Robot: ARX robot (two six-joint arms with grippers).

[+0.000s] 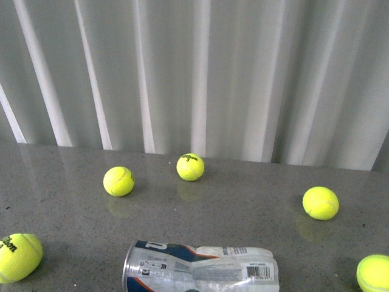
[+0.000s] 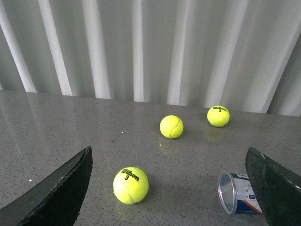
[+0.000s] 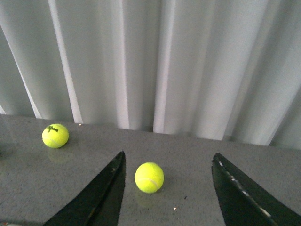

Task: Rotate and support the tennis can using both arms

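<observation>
The tennis can (image 1: 200,267) lies on its side at the near edge of the grey table, its open metal rim pointing left, its label crumpled. In the left wrist view the can (image 2: 237,193) shows its open mouth beside the right-hand black finger. My left gripper (image 2: 169,155) is open and holds nothing; a tennis ball (image 2: 130,185) lies on the table between its fingers. My right gripper (image 3: 168,157) is open too, empty, with a tennis ball (image 3: 149,177) on the table beyond it. Neither arm shows in the front view.
Several yellow tennis balls lie scattered on the table: one (image 1: 118,181) at the back left, one (image 1: 190,166) at the back middle, one (image 1: 320,202) at the right, one (image 1: 18,257) near the front left, one (image 1: 375,272) at the front right. White curtains (image 1: 194,73) hang behind.
</observation>
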